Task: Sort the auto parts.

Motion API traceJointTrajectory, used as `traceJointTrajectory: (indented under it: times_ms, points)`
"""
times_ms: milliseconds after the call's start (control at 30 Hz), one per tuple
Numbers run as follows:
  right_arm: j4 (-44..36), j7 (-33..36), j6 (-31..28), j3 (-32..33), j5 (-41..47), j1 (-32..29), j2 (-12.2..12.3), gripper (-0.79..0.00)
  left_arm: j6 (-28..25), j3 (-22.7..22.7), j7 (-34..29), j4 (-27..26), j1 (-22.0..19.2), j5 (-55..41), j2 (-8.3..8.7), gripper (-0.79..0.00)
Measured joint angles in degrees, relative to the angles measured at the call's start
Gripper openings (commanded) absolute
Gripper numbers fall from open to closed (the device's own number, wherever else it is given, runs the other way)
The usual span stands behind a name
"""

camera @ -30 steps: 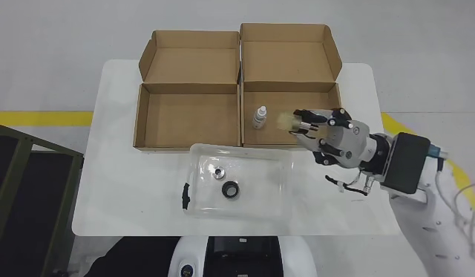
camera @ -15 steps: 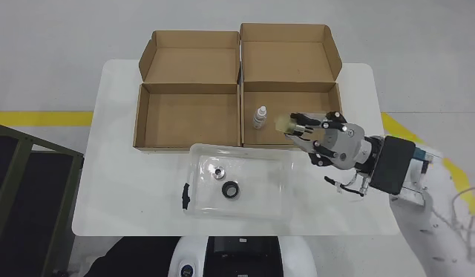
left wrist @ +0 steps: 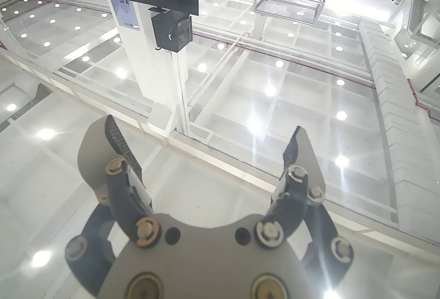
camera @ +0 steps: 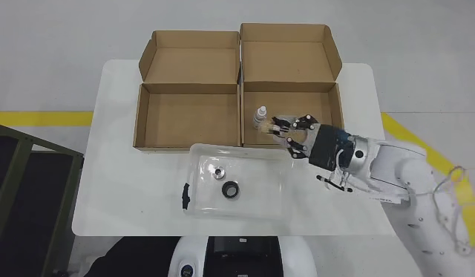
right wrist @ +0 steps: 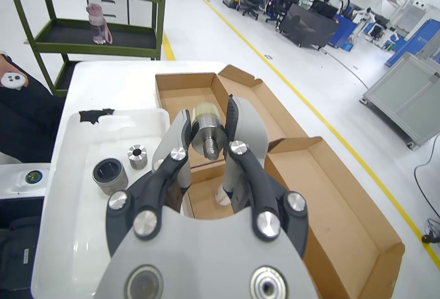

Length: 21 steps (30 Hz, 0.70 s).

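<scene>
Stud (right wrist: pixel 205 135): short steel pin w/ a pale cap at one end and a thread at the other; it's clamped across its plain shank by the R gripper (right wrist: pixel 208 109), jaws closed tight on both sides, thread pointing back toward the wrist; in the top view it hangs over the front-left corner of the R box (camera: pixel 308 106), near the small white part (camera: pixel 260 116) that stands there and close to the tray's far rim; I can't tell if it touches the box floor. Handling, as a guess: solid metal, so stiff and heavy for its bulk; round and smooth, so apt to pivot or slip in the jaws and to roll once let go; the shank is the best hold, since the thread gives poor seating and the cap looks like softer plastic. Tray (camera: pixel 194 149), clear, holds a steel collar (camera: pixel 217 172) and a dark ring (camera: pixel 231 191), apart from each other; both are likely similar, hard, rollable, best taken across the outer wall. L box (camera: pixel 185 117) sits beside the R box on the table (camera: pixel 119 165). L gripper (left wrist: pixel 203 125) points up at the ceiling, jaws spread wide, nothing between them.
</scene>
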Motion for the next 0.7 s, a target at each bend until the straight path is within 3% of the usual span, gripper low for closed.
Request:
traceJointTrajectory:
  times_ms: [333, 700]
  points:
    - [1.0, 17.4, 4.5, 0.6, -1.9, 2.0, 0.4, -0.785, 0.0, 0.0, 0.0, 0.0, 0.0, 0.0, 0.0, 0.0]
    - [9.8, 29.7, 5.1, -4.5, 6.4, 9.8, -0.2, -0.785, 0.0, 0.0, 0.0, 0.0, 0.0, 0.0, 0.0, 0.0]
